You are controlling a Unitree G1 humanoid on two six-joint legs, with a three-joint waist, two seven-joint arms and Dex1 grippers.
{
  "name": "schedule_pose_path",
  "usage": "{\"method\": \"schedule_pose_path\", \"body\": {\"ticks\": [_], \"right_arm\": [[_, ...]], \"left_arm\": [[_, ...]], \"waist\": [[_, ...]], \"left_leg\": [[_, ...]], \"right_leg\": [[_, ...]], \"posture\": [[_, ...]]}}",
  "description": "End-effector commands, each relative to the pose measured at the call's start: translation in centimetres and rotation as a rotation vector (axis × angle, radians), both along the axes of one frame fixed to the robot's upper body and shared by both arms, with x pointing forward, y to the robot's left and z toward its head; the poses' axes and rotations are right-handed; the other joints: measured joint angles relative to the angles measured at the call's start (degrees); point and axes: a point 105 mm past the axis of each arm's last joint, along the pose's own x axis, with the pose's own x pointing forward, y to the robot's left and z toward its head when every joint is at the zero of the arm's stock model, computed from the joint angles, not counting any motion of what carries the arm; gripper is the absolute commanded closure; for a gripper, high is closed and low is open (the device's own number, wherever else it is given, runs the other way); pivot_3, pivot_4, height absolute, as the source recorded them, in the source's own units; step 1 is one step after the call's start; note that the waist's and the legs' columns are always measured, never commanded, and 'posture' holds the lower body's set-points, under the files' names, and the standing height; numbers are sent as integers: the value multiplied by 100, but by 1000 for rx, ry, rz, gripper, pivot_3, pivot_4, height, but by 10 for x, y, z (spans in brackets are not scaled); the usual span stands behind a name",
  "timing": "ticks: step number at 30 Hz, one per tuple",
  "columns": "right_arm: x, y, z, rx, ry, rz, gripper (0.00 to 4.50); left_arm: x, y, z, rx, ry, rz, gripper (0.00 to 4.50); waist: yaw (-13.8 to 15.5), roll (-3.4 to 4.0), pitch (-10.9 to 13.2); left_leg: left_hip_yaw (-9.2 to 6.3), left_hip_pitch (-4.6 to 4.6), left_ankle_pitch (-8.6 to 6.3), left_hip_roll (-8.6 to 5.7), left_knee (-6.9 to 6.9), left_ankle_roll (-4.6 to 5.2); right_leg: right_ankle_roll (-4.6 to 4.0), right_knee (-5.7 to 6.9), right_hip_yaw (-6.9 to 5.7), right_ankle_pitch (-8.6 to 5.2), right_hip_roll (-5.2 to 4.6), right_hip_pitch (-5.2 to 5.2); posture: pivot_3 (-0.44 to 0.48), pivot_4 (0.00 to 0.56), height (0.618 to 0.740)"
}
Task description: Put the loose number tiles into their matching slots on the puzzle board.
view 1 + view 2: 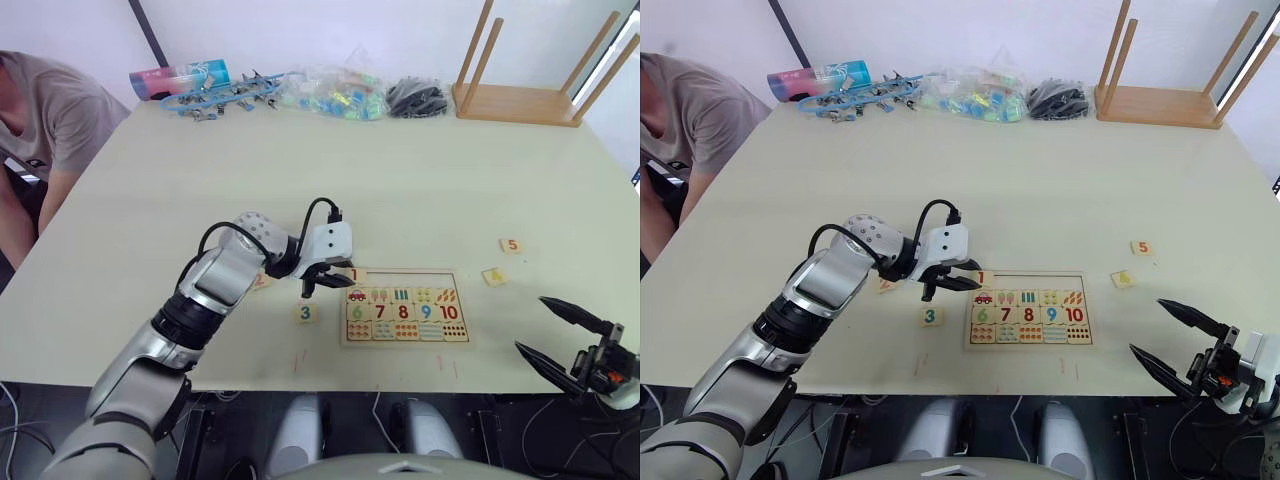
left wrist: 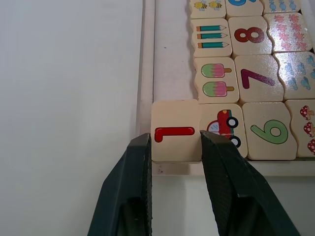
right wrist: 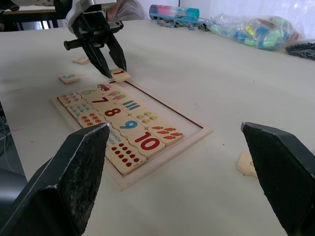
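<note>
The puzzle board lies near the table's front edge, with tiles 6 to 10 and picture squares in place. Its top row of slots is bare. My left gripper is shut on the tile 1, which rests over the board's top-left corner, partly on the frame. Tile 3 lies just left of the board. Tile 2 peeks out from under my left arm. Tiles 5 and 4 lie to the board's right. My right gripper hangs open off the front right of the board, holding nothing.
An upturned wooden stool stands at the back right. Along the far edge lie bags of small coloured parts, a black pile, blue clips and a colourful box. A person sits at the table's left side.
</note>
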Motion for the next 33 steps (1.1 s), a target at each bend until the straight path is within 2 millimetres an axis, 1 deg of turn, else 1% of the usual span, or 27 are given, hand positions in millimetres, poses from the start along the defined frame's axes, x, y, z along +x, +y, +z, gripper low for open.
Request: {"method": "schedule_pose_path", "body": {"ticks": [1,16,31,33], "right_arm": [[-2,1,9,-22,-46,6,0],[0,1,9,-23,-52,0,0],[0,0,8,-30,-53,-9,0],[-1,-1,7,-33,-50,-10,0]], "left_arm": [[2,-5,8,8,-52,-40,3529],[3,-9,2,33,-58,-64,3529],[-1,-11,2,23,-35,-77,3529],[-1,-11,4,18,-37,-81,2466]], "waist": [[-1,0,0],[0,0,0],[-1,0,0],[-1,0,0]], "left_leg": [[0,0,0,0,0,0],[1,0,0,0,1,0],[0,0,0,0,1,0],[0,0,0,1,1,0]], "right_leg": [[0,0,0,0,0,0],[0,0,1,0,0,0],[0,1,1,0,0,0],[0,1,0,0,0,0]], "posture": [[0,150,740],[0,150,740],[0,150,740],[0,150,740]]}}
